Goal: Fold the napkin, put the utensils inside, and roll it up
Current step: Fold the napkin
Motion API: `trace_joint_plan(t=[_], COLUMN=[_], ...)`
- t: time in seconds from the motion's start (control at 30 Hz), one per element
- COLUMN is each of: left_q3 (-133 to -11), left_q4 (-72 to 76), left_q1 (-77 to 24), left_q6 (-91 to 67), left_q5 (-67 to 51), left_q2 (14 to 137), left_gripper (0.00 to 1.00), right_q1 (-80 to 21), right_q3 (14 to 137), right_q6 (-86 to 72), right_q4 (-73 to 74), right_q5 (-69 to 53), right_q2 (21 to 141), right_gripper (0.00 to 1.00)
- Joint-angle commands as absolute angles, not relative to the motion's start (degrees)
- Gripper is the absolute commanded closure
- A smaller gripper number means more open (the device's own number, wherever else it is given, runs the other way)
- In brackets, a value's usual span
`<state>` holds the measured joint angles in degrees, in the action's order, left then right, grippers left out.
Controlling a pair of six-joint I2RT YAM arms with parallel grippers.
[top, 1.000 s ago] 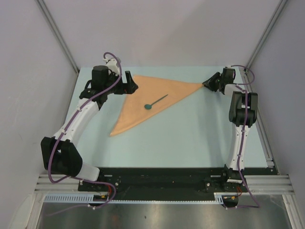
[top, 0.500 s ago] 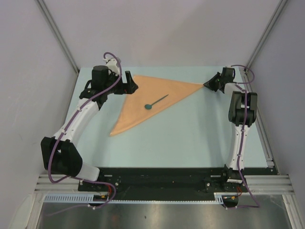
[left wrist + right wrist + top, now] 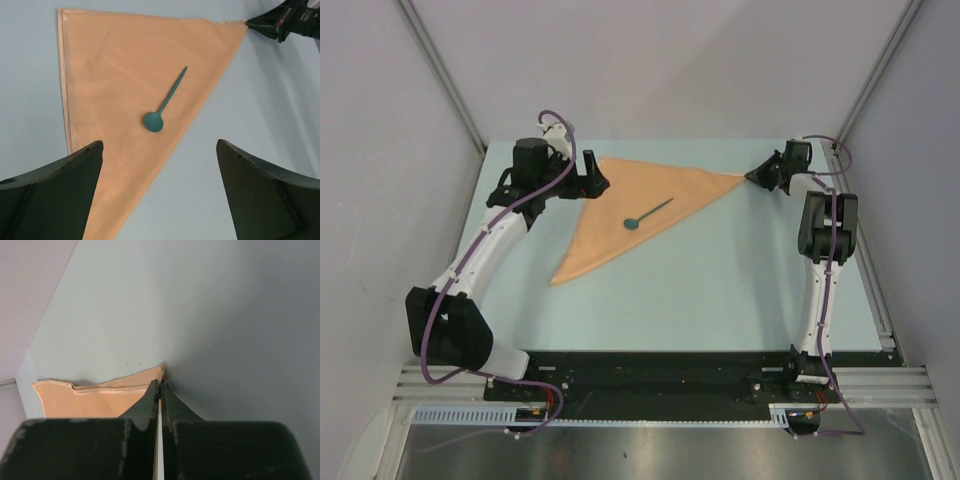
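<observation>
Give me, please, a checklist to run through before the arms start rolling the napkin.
1. Napkin folded into a triangle and lying flat: ok.
2. Spoon lying wholly on the napkin, off its edges: ok.
3. Right gripper shut on the napkin's right corner: ok.
4. Left gripper holding the cloth: not ok; its jaws are wide open with nothing between them.
5. Left gripper's height above the napkin: not ok; it is too high to grip the cloth.
</observation>
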<state>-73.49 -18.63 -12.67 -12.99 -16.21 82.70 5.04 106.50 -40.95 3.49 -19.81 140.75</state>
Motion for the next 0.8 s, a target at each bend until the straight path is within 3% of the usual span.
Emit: trace_joint_plan(t=[0.0, 0.37, 0.77], left_q3=[-75.7, -75.7, -75.2], left_q4=[-18.3, -18.2, -17.1], left_q1=[-12.4, -12.4, -12.4], left_q6=[-11.8, -12.0, -13.4], left_q5=[-15.7, -16.2, -18.3], left_q2=[80.2, 80.0, 78.8], left_gripper=[0.01, 0.01, 0.01], right_q1=[3.9, -1.5, -14.1], right_q3=[103.3, 99.2, 90.3], right_q6=[-43.0, -42.5, -37.9], right_q4=[-4.6, -15.5, -13.1], right_q5=[-22.6, -28.2, -28.4], right_q2=[139.8, 128.3, 116.6], right_gripper=[1.0, 1.0, 1.0])
